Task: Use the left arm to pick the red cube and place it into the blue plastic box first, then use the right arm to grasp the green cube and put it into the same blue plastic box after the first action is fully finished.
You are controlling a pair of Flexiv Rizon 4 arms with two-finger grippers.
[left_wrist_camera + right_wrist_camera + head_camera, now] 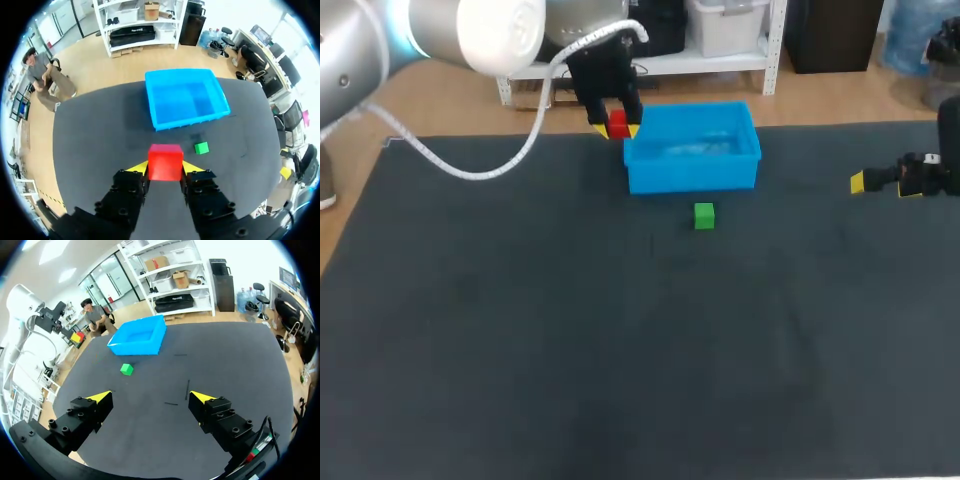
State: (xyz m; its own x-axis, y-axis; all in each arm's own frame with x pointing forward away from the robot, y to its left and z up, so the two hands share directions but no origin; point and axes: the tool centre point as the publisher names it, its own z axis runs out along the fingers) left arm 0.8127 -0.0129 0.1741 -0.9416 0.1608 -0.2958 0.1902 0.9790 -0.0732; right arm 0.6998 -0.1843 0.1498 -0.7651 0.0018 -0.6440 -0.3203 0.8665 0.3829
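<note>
While your left gripper (165, 167) is pinching the red cube (165, 161) between both fingers, you are seeing the blue plastic box (186, 119) sitting just ahead of them, the green cube (201, 147) lying beside the box. Your right gripper (150, 399) is hanging with fingers spread wide, gripping nothing, the green cube well ahead of them.

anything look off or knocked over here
Nothing stands out. The blue plastic box sits upright, the green cube lies flat near it, the red cube is gripped squarely in the left claw, and the right claw is open and empty.
</note>
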